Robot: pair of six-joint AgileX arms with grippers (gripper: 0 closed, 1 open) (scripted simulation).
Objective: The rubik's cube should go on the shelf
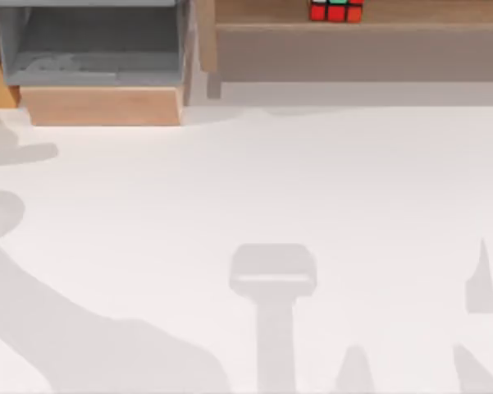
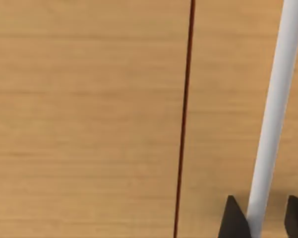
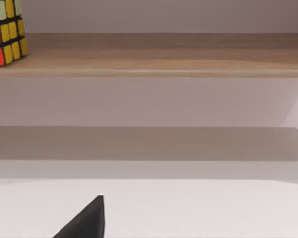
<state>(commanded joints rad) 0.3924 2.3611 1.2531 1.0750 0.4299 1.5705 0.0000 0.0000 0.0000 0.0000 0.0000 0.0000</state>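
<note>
rubik's cube sat on shelf ledge by its front edge | surface lay open | pincer states: cannot tell

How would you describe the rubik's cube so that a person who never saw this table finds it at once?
Look at the far edge of the white table, where a long light-brown wooden shelf runs along the top view's right half. On its flat ledge stands the rubik's cube. It is the one small, many-coloured thing there: red, green and yellow stickers in a black grid, beside the plain grey-lined box to the left.
</note>
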